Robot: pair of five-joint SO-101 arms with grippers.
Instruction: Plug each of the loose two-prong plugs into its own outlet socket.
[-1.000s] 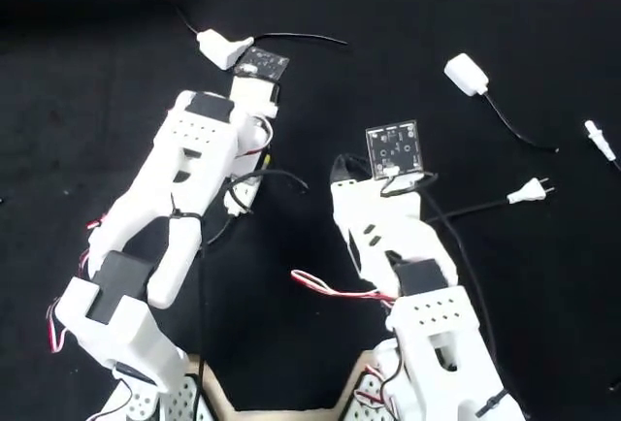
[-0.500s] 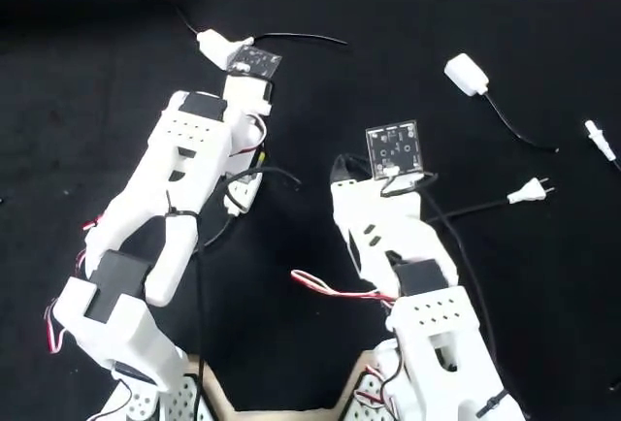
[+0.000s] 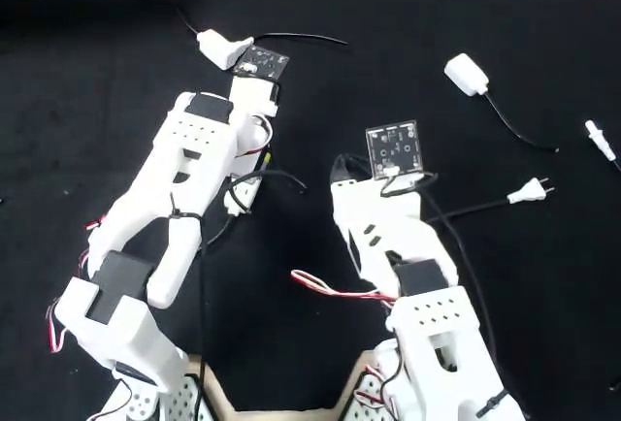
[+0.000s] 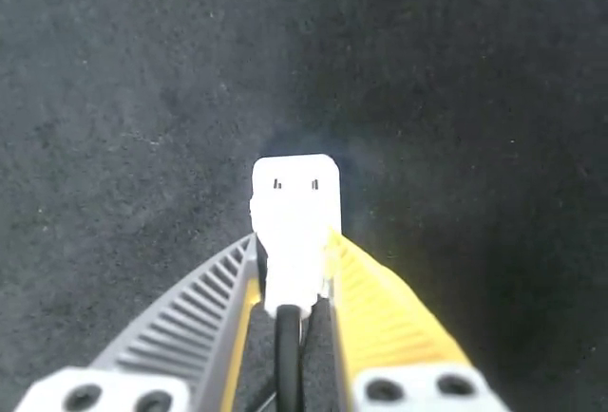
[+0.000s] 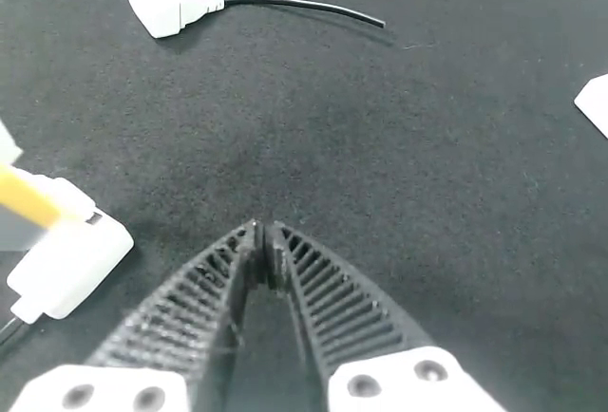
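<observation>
One socket (image 3: pixel 467 74) was set behind the two-prong plug (image 3: pixel 531 188), a second plug (image 3: pixel 600 138) to its right, another socket (image 3: pixel 221 48) far to its left, and a third socket (image 4: pixel 294 194), also leftward, held in the left gripper (image 4: pixel 293 241).

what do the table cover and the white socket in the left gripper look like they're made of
The table cover looks like black felt or a similar matte cloth: its surface is fuzzy and speckled, with no shine. The white socket looks like smooth moulded plastic, probably hard: even white faces, crisp edges and two clean-cut slots.
</observation>
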